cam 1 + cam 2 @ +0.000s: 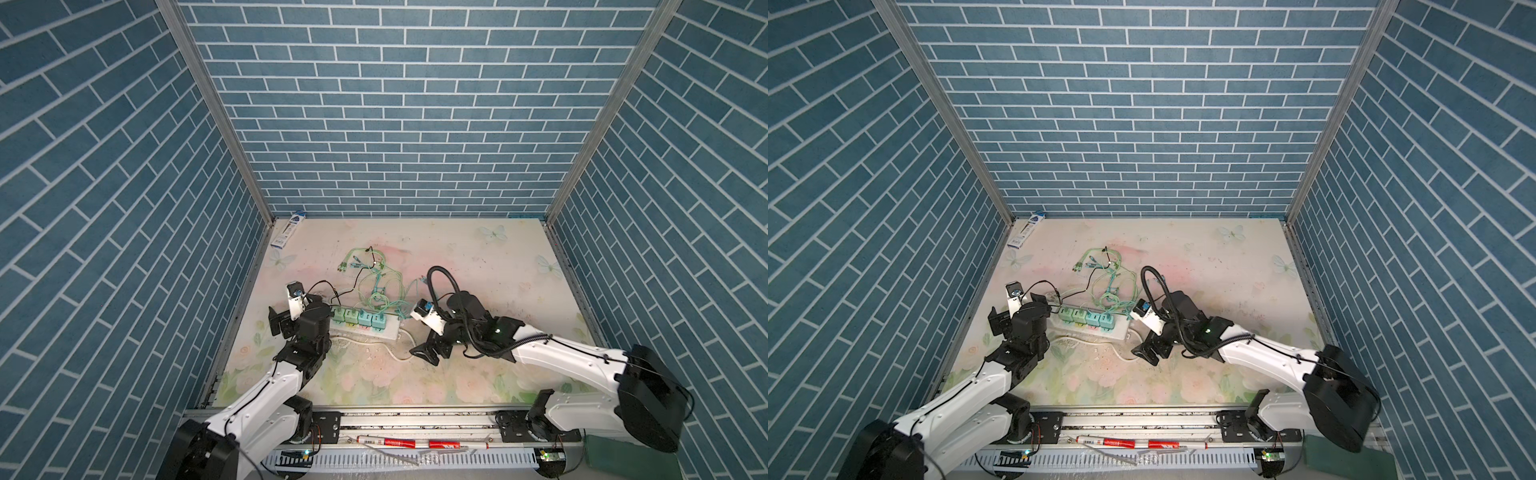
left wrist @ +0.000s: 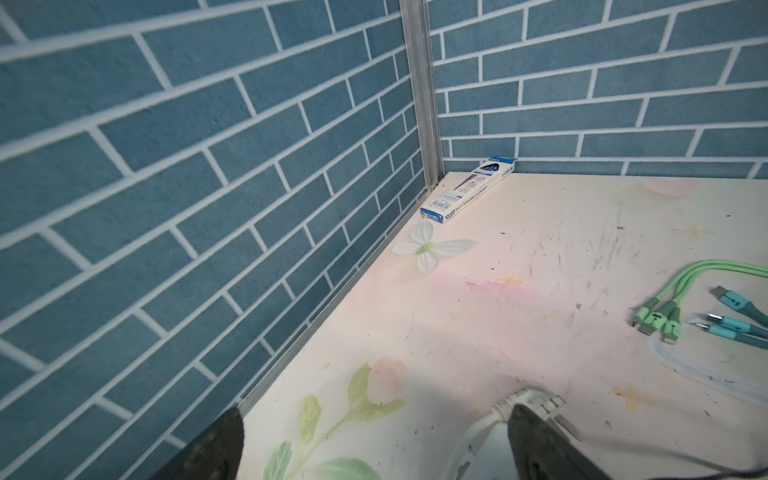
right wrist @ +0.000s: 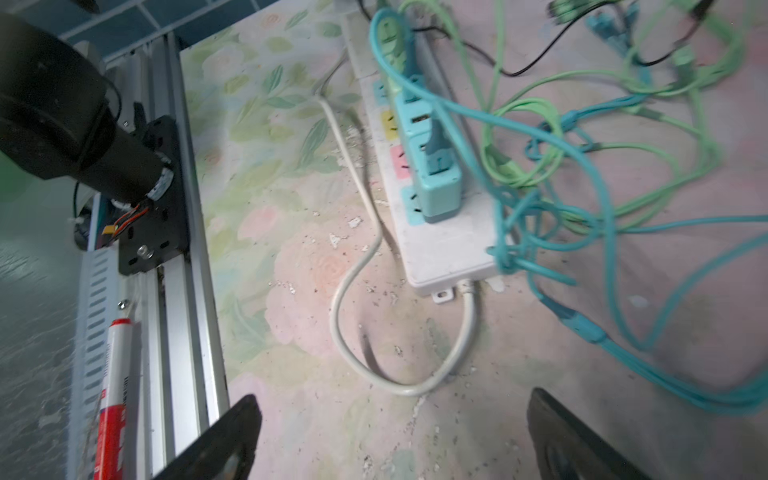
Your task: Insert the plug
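Right claw [image 3: 392, 409] spread wide, empty, teal plug [image 3: 440, 187] seated in power strip [image 3: 444, 253] nearby, left claw [image 2: 374, 419] spread

One white power strip [image 1: 390, 332] is counted. Two green plugs [image 1: 338, 316] [image 1: 352, 316] and two teal plugs [image 1: 365, 319] [image 1: 378, 321] are seated in it, four in all. In the left wrist view, three green connector tips [image 2: 654, 324] and three teal connector tips [image 2: 725, 320] are seen. The tangled cables [image 1: 374, 274] cannot be counted singly. One blue-and-white box [image 1: 289, 233] and two robot arms [image 1: 270, 386] [image 1: 561, 353] are noted.
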`<state>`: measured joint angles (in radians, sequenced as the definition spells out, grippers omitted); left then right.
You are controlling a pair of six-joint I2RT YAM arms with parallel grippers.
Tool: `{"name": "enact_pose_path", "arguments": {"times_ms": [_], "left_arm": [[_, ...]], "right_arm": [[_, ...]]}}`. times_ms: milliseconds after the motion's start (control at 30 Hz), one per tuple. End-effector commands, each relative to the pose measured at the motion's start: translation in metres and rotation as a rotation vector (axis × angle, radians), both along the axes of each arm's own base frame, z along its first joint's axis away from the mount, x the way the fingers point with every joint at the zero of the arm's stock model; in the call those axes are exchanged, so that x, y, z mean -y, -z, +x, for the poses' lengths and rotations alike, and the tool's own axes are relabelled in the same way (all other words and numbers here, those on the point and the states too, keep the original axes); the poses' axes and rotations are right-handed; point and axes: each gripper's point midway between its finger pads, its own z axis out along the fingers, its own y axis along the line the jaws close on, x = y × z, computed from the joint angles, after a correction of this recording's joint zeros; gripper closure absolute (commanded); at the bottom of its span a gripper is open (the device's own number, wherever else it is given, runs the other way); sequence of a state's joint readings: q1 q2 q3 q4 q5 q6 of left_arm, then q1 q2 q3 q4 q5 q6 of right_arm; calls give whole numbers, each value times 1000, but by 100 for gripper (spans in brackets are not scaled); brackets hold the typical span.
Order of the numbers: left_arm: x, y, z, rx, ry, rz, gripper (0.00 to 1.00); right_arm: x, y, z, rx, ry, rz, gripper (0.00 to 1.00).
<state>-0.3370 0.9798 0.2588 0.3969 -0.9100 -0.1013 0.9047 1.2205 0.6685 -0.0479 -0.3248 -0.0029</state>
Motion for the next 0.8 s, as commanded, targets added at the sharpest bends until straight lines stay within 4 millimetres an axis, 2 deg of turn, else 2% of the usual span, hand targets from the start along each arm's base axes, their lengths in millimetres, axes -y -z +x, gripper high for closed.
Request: {"name": "enact_pose_path", "arguments": {"times_ms": [0,33,100,233,333,467,533,600,700,767], "left_arm": [[6,-1,25,67,79,-9,0],[6,4,29,48,77,10,0],[8,2,35,79,70,51,0],[17,-3,49,110,126,74,0],[24,3,60,70,159,88,0],[24,8,67,78,152,117,0],[26,13,71,62,164,121,0],[27,14,72,59,167,125,0],[29,15,71,62,181,125,0],[32,15,71,64,198,129,0]], "right_arm": [[28,-17,31,50,250,68,1],[43,-20,41,61,331,84,1],[75,-23,64,102,518,94,1],[165,-29,100,230,953,58,1],[227,-34,112,264,1204,22,1],[295,-39,115,360,1471,-43,1],[315,-37,117,388,1536,-41,1],[324,-41,123,489,1545,-39,1],[351,-50,123,638,1645,-71,1],[358,-43,131,657,1633,-88,1]]}}
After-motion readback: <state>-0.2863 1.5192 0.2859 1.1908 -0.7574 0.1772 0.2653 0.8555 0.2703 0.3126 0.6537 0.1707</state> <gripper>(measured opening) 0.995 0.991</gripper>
